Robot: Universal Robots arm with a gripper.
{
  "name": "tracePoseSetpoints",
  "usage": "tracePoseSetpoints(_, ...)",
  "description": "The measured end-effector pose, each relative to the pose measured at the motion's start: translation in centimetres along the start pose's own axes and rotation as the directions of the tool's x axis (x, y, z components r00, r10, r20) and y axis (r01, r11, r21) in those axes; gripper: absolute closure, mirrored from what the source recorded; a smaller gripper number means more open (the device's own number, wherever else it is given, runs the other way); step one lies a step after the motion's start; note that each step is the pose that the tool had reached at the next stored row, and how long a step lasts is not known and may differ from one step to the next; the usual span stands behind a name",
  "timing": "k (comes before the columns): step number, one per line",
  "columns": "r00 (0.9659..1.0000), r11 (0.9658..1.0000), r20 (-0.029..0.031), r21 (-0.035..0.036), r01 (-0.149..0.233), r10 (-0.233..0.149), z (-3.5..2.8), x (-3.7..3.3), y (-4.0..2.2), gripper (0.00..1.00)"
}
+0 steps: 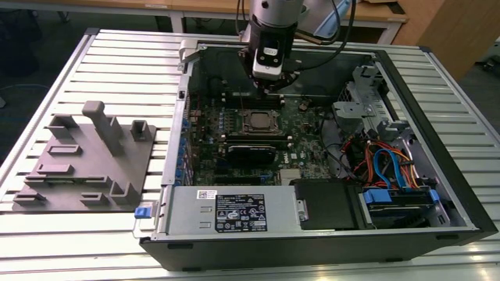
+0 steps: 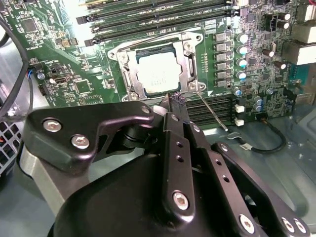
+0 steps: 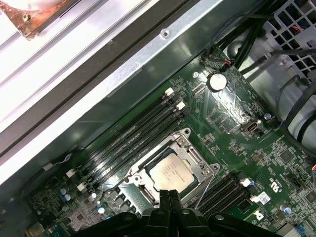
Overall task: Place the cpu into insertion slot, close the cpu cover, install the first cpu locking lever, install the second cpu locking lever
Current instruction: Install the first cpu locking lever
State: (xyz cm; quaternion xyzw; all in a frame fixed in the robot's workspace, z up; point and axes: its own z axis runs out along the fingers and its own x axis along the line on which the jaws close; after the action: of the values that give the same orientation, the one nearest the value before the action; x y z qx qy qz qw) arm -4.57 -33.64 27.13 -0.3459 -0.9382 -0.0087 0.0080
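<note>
The end effector is hovering inside the open computer case, which is lying on the slatted table. Its fingers are pressing together with nothing between them, and in both wrist views the tips are hanging just above the near edge of the socket area. The cpu is sitting in the insertion slot on the green board, its dull metal top facing up. The cpu cover is lying flat around it, framing the chip through its window. A thin metal lever is angling away from the socket's corner, crossing over the black memory slots near the fingertips. In the exterior view a grey fixture plate is resting on the table at the exterior view's left, well apart from the case
</note>
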Motion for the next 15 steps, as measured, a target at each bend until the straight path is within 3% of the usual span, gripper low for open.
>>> tracePoseSetpoints(7,0.9993,0.9993,-0.0004,0.0008,0.037,-0.037,0.0,0.01,-0.01,0.9)
tracePoseSetpoints(15,0.9992,0.9992,-0.0004,0.0008,0.039,-0.039,0.01,0.01,-0.01,0.9)
